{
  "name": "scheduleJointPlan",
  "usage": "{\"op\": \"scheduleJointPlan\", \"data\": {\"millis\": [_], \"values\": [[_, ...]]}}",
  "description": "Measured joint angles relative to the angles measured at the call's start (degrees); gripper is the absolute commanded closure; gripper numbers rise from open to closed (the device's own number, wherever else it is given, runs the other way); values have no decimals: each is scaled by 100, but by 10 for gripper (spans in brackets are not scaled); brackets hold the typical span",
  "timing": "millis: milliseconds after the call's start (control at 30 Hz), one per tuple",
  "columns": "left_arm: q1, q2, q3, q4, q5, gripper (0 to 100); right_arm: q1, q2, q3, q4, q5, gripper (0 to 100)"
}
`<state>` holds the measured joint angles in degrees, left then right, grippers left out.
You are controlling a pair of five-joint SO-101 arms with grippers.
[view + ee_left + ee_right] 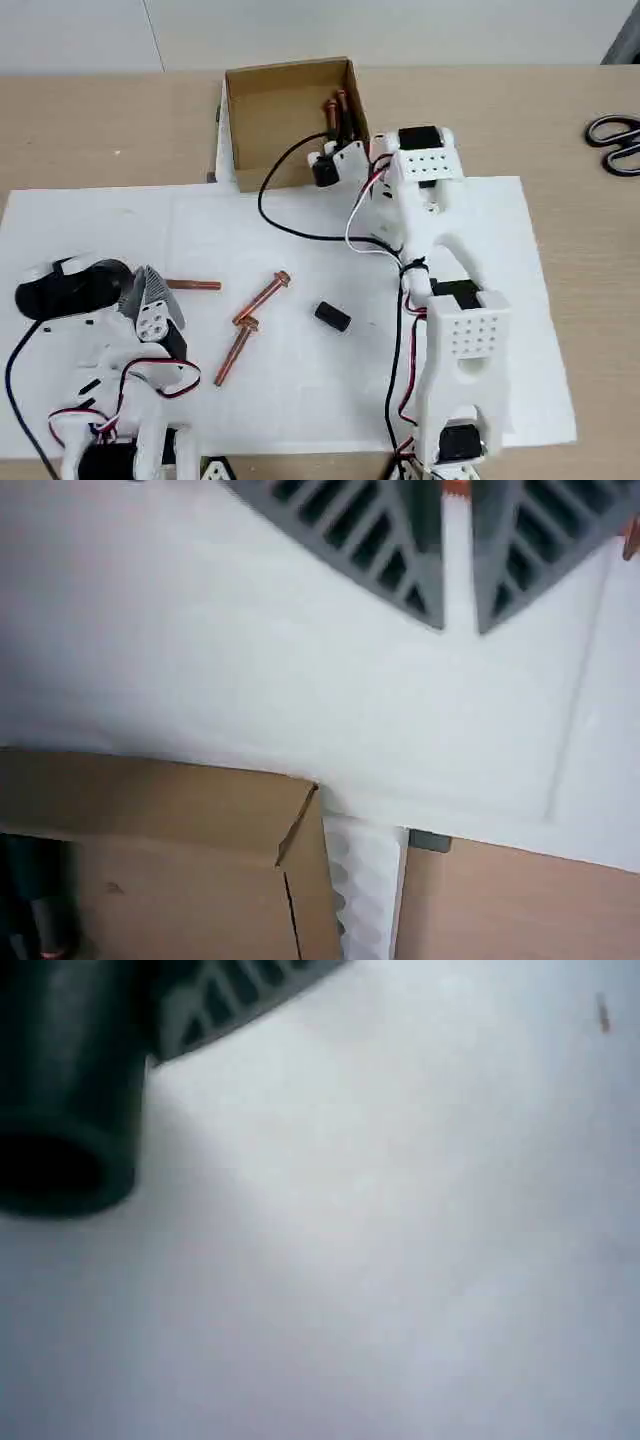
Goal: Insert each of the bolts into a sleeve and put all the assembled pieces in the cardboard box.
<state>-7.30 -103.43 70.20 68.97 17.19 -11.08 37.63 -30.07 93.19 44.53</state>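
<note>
At the near left, the left gripper (pixel 459 622) sits low over the white paper (pixel 300 400). It is closed to a thin slit with a copper bolt (pixel 195 285) caught crosswise in it, as far as I can judge. Holding the bolt near one end would leave the shank free to slide into a sleeve.

Next along, two loose bolts (pixel 262 298) lie angled together on the sheet. A loose sleeve (pixel 333 316) lies near them, within easy reach of either arm.

Further back, the cardboard box (pixel 228 120) stands on the worktop (pixel 100 130) at the paper's far edge. The right gripper (pixel 343 135) is at the box's right wall, closed on a dark sleeve (pixel 65 1090). I'd say it is there to drop a finished piece inside. Copper bolt ends (pixel 335 105) show there too. Several pieces are not yet assembled.
</note>
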Motion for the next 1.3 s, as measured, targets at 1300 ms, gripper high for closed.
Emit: {"op": "scheduleJointPlan", "data": {"millis": [1300], "values": [[0,703,-440,-440,70,993,1495,-1143,308,545,-1899,995]]}}
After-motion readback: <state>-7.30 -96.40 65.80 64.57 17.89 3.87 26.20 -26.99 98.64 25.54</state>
